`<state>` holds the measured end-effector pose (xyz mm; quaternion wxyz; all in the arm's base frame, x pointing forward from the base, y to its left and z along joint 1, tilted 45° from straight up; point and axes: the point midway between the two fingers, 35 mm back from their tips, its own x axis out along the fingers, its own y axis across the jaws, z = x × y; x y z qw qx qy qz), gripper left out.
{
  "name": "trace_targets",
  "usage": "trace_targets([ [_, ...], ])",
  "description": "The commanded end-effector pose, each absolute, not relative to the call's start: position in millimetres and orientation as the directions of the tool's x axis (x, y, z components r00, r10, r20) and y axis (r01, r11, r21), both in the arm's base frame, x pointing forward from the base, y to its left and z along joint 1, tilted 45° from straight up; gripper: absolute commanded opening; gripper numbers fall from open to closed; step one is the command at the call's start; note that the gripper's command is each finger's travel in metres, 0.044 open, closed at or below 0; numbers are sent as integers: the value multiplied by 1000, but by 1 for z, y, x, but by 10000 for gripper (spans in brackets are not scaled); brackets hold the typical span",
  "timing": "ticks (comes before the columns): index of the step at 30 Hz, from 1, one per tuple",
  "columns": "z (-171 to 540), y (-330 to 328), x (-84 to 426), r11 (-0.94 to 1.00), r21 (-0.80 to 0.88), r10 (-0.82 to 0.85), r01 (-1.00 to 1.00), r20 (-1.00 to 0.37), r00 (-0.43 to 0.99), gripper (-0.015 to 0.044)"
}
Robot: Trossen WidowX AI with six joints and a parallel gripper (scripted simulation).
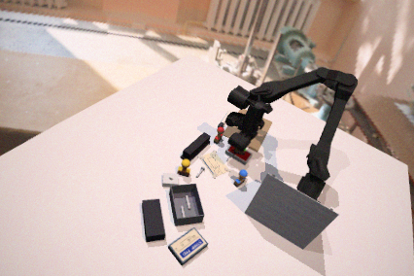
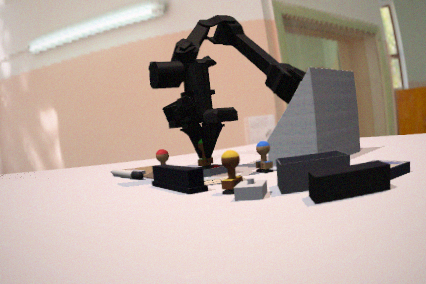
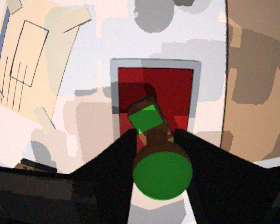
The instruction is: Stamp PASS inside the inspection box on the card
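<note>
Top: your high, slanted look down over the desk [image 1: 97,157] [image 2: 150,237]. Exterior: low, desk-level, sideways. Wrist: closest, downward; all share the red pad [image 1: 237,155] [image 2: 216,166] [image 3: 172,90].

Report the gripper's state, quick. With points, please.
Gripper [image 1: 239,150] [image 2: 204,160] [image 3: 155,135]: closed on the green-knobbed stamp [image 2: 200,142] [image 3: 162,175], over the red ink pad [image 1: 238,155] [image 3: 172,85].
</note>
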<state>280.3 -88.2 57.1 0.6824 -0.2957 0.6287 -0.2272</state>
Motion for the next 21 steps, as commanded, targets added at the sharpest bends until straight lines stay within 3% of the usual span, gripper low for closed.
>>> trace_targets([
  [1,56,-90,280,720,-691,-684,-61,-722,103,0],
  [21,58,-88,280,720,-691,-684,-61,-722,103,0],
])
